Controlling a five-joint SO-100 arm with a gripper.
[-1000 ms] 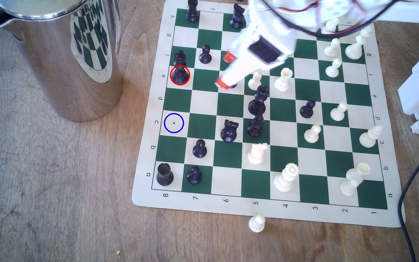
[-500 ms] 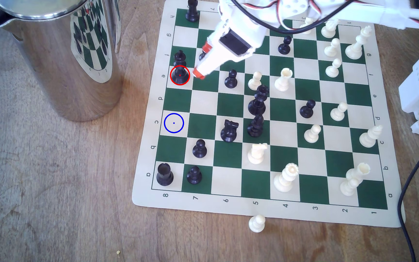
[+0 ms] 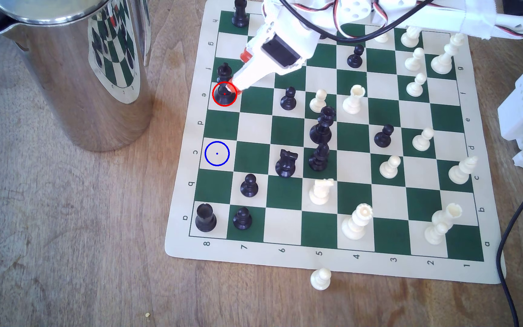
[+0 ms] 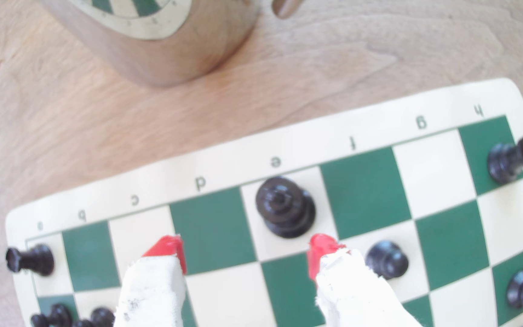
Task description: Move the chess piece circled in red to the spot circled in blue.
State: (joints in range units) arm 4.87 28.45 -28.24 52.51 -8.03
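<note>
The tall glossy black king stands on the red-ringed cream square at the board's left edge in the exterior view. The white red-tipped gripper is wide apart, not yet around it; it should advance further, centre on the collar, then close.

The arm is white printed plastic with a black servo block — red, white and black cables loop over it. The claw has white-wrapped fingers tipped red.
</note>
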